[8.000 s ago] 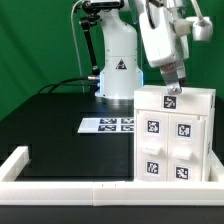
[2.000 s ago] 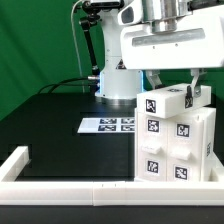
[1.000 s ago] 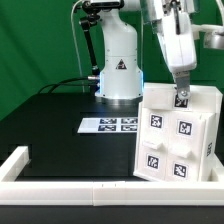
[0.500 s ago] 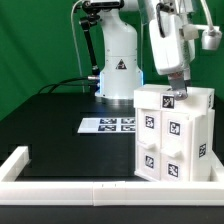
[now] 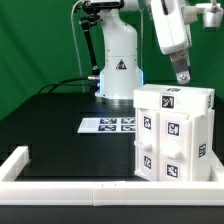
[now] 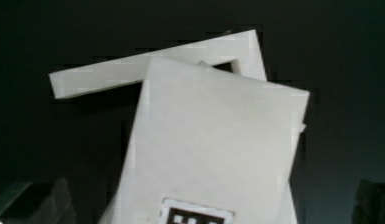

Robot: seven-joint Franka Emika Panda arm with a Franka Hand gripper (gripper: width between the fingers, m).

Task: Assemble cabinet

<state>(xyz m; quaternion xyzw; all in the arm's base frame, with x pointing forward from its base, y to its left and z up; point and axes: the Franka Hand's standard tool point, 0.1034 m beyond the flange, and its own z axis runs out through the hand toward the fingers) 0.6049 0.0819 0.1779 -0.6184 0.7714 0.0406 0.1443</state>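
The cabinet (image 5: 172,135) is a white box with black-and-white tags on its front and top. It stands upright on the black table at the exterior view's right, with white tagged drawer blocks set in its front. My gripper (image 5: 181,76) hangs just above the cabinet's top right and is clear of it. In the wrist view the cabinet (image 6: 207,120) fills the middle, seen from above with a tag at its near end. My gripper (image 6: 210,190) is open and empty, its dark fingertips (image 6: 50,198) wide apart above the cabinet.
The marker board (image 5: 108,125) lies flat on the black table left of the cabinet. A long white border rail (image 5: 60,178) runs along the front edge and up the left corner. The robot's white base (image 5: 118,65) stands behind, before a green backdrop.
The cabinet was tilted one second ago and now stands upright. My gripper has let go of its top and risen clear of it.
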